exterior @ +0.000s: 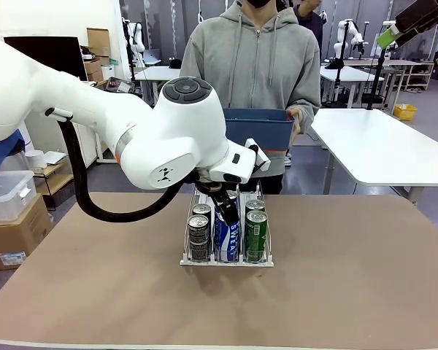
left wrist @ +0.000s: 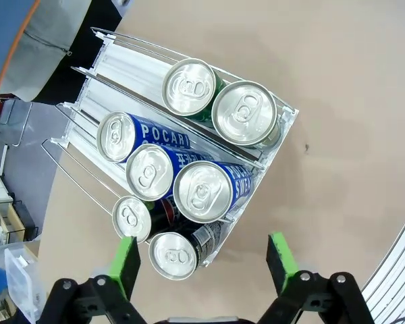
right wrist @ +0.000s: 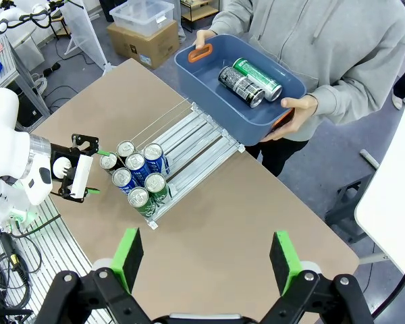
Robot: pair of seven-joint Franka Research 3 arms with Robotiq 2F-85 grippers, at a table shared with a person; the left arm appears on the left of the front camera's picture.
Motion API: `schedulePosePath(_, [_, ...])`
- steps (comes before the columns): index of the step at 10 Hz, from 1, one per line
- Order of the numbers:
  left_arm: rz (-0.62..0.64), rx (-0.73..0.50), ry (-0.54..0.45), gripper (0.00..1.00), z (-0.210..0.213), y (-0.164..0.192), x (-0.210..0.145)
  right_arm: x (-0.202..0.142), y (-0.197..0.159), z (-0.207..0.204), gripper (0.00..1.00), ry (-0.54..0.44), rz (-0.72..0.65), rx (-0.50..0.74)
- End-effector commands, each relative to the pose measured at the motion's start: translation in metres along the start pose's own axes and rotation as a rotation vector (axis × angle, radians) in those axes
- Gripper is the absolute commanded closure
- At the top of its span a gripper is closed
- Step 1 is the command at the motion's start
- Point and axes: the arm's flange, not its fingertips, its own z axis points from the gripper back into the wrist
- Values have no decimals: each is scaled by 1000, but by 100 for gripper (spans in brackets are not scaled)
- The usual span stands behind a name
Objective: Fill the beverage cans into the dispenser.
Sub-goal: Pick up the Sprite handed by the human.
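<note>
- The room is a big workshop with white tables (exterior: 379,146) at the back. A brown bench (exterior: 350,284) fills the front.
- One clear dispenser (exterior: 226,260) stands in the middle of the bench. It has three lanes, with thin wire walls between them.
- Seven beverage cans (right wrist: 135,172) stand upright in the dispenser, all crowded at the end nearest the robot.
- Two green cans (left wrist: 244,113) stand in one outer lane, touching each other.
- Three blue cans (left wrist: 202,191) with white letters stand in a row in the middle lane.
- Two dark cans (left wrist: 172,255) stand in the other outer lane.
- The left claw (left wrist: 202,260) hangs just above the near end of the dispenser. It is spread wide and holds nothing.
- From the front, the left claw is mostly hidden behind its own white arm. I cannot tell there if it touches a can.
- The right claw (right wrist: 206,260) is high above the bench, well apart from the dispenser. It is spread wide too, with nothing between its green pads (right wrist: 128,256).
- One person in a grey hoodie stands at the far side of the bench. The person holds one blue tub (right wrist: 189,74) with both hands (right wrist: 298,108), one on each end.
- Two more cans lie on their sides in the tub, right beside each other. One is a green can (right wrist: 256,77) and one is a dark grey can (right wrist: 241,86).
</note>
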Motion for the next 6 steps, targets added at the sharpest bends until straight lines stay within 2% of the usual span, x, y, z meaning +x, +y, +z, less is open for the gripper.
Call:
schedulePosePath(1, [0, 0, 0, 0, 0, 0, 0, -1, 0, 0, 0, -8, -3, -3])
schedulePosePath(2, [12, -93, 10, 0, 18, 14, -10, -1, 0, 0, 0, -8, -3, -3])
schedulePosePath(3, [46, -169, -40, 0, 38, 28, -16, -1, 0, 0, 0, -8, -3, -3])
schedulePosePath(4, [3, -277, -89, 0, 62, 53, -25, -1, 0, 0, 0, -8, -3, -3])
schedulePosePath(6, [31, -290, -102, 0, 116, 93, -43, -1, 0, 0, 0, -8, -3, -3])
